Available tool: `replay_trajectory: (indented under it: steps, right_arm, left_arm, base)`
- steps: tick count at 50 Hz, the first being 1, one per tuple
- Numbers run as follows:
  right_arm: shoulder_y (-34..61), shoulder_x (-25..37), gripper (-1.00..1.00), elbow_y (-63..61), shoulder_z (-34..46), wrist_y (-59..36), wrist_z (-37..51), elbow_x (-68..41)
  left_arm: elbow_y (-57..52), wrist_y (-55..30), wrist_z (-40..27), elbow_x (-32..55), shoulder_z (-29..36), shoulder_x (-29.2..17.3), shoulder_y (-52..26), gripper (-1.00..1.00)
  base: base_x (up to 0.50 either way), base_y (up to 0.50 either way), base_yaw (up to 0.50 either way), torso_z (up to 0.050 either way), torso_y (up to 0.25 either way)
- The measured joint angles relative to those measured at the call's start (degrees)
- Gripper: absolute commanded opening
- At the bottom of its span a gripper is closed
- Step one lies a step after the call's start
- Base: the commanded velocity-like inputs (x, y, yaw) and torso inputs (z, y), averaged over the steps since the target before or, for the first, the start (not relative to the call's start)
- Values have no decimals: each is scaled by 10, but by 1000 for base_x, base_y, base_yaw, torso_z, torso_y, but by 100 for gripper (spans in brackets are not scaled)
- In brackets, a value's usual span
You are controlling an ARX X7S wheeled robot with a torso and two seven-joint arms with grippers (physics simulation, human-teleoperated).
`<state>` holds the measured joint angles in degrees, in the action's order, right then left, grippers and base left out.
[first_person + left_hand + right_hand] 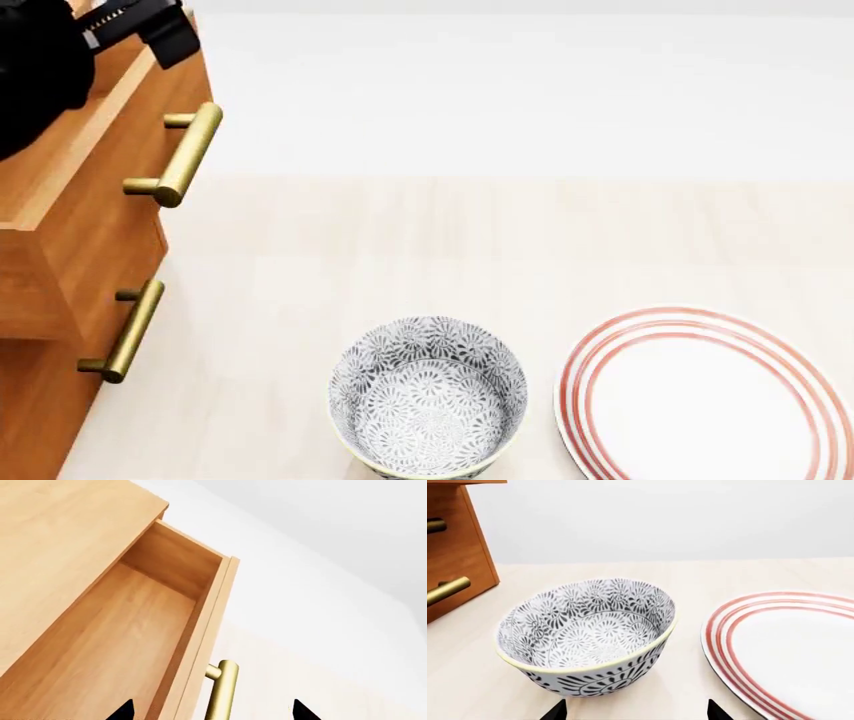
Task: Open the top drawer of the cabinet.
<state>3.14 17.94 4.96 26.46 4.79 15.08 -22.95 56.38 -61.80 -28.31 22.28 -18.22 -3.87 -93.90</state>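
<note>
The cabinet (54, 300) is an orange-brown wooden chest at the left of the head view. Its top drawer (127, 645) stands pulled out, with a bare wooden inside. The drawer front (114, 150) juts past the drawer below it. Its brass bar handle (223, 690) (180, 155) lies clear of the two black fingertips of my left gripper (213, 713), which is open and not touching it. My left arm (40, 60) hangs over the cabinet top. My right gripper (637, 713) is open and holds nothing, just in front of a patterned bowl (587, 630).
The black-and-white patterned bowl (427, 400) and a white plate with red rings (707, 395) sit on the pale wooden surface to the right of the cabinet. The second drawer's brass handle (127, 330) sticks out below the top drawer. A white wall stands behind.
</note>
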Motion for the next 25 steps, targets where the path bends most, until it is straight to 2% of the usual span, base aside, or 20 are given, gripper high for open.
replay_trajectory:
  steps: [25]
  right_arm:
    - [1,2,100,1,3,1,2,-3]
  left_arm:
    - [140,65,2,-6,4,-13,-38,100]
  base:
    - [0,0,0,0,0]
